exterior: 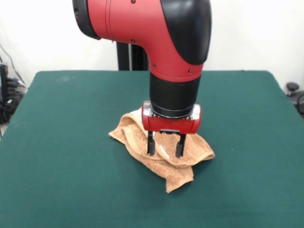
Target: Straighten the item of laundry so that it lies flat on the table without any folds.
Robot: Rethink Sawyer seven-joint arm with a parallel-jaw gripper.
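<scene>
The orange-tan towel [178, 168] lies crumpled and folded over itself near the middle of the dark green table [61, 142]. A small white label shows on it between my fingers. My gripper [166, 151] comes straight down from the red and black arm onto the towel's middle. Its two black fingers [151, 144] stand apart, with their tips at the cloth's top surface. The fingers are open and no cloth is lifted. The part of the towel behind the gripper is hidden.
The table's edges show at the far side and at the right. The robot's black pedestal [129, 56] stands beyond the far edge. Dark cables and gear [8, 95] sit off the table at the left.
</scene>
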